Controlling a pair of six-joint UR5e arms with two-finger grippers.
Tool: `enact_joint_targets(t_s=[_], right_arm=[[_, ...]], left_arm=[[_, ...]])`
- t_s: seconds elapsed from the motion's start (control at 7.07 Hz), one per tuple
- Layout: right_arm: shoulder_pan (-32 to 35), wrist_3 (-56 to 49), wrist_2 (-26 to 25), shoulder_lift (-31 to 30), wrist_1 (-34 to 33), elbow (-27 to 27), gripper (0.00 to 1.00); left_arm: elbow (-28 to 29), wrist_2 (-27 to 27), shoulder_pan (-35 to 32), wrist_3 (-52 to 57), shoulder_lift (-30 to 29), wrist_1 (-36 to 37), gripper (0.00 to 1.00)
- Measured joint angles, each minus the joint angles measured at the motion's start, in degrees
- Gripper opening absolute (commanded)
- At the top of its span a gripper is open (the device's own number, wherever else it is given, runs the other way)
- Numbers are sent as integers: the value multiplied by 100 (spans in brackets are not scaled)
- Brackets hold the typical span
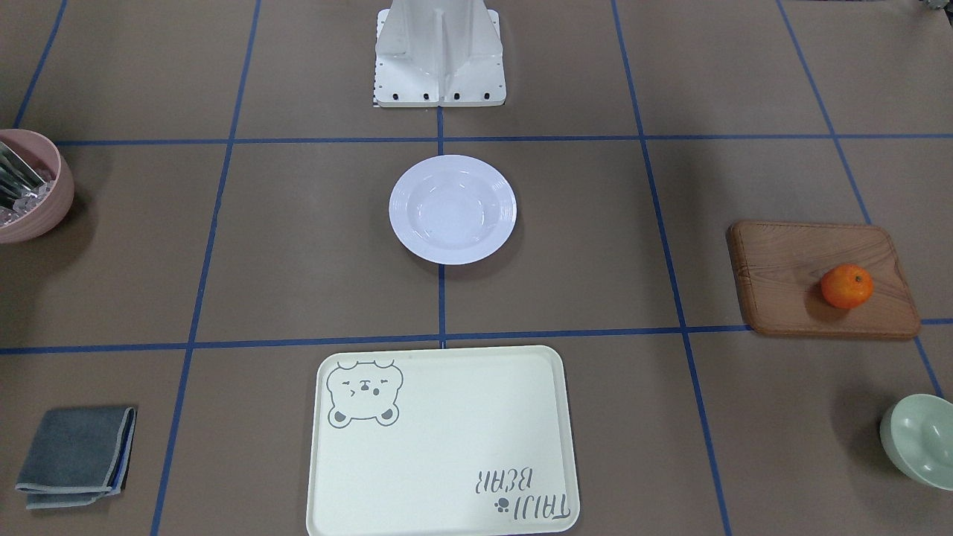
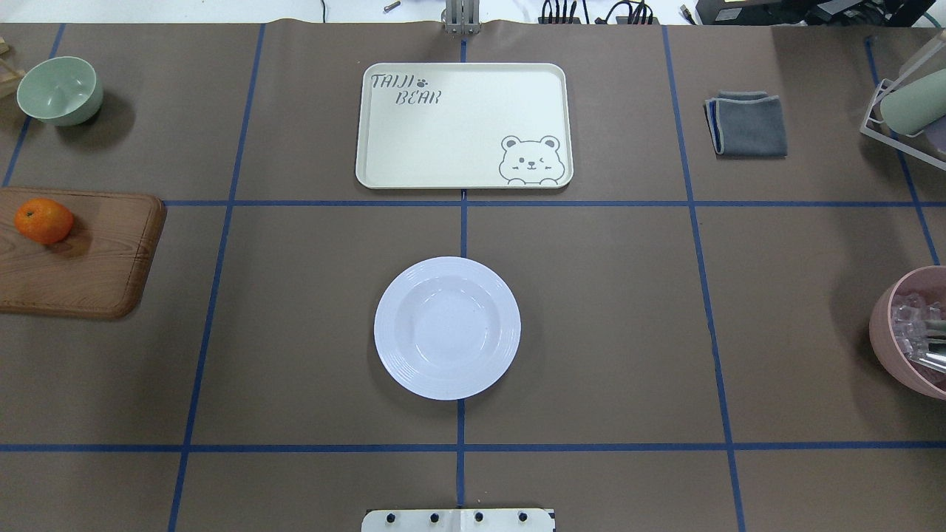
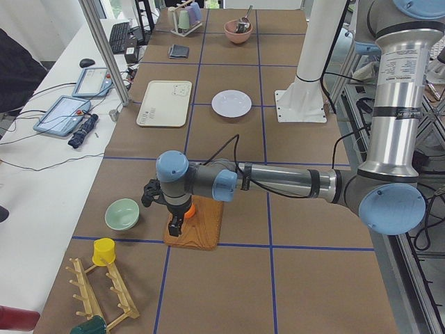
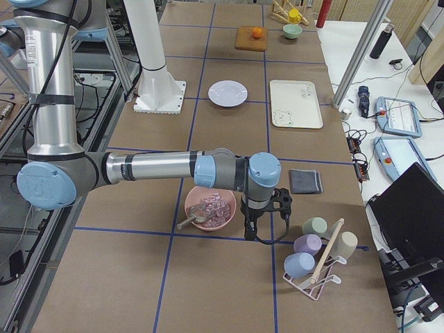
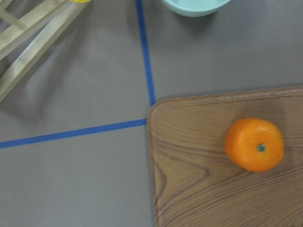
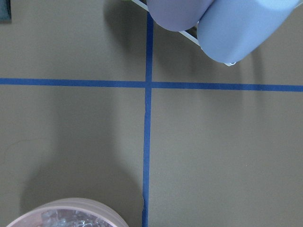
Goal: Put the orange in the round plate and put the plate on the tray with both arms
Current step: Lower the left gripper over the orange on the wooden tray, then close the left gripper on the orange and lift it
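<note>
The orange (image 2: 44,220) lies on a brown wooden board (image 2: 81,255) at the table's left end, and the left wrist view shows the orange (image 5: 254,144) from above. The white round plate (image 2: 447,327) sits empty at the table's centre. Beyond it lies the cream tray (image 2: 464,125), also empty. In the exterior left view, my left gripper (image 3: 174,224) hangs over the board right beside the orange (image 3: 189,209). It is open. My right gripper (image 4: 248,223) hovers by the pink bowl at the far right end, and it is open too.
A pale green bowl (image 2: 59,90) stands behind the board. A folded grey cloth (image 2: 748,123) lies right of the tray. The pink bowl (image 2: 913,332) holds clear pieces and a utensil. A cup rack (image 4: 316,253) stands at the right end, a wooden rack (image 3: 97,292) at the left.
</note>
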Motion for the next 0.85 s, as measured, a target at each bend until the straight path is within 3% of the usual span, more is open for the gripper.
enact_joint_targets(t_s=[0.28, 0.85], right_arm=[[-23, 4, -187, 171, -12, 48, 100], [-33, 11, -211, 163, -4, 57, 100]], left_arm=[[219, 1, 476, -587, -170, -177, 98], [917, 176, 1408, -2671, -327, -1764, 98]])
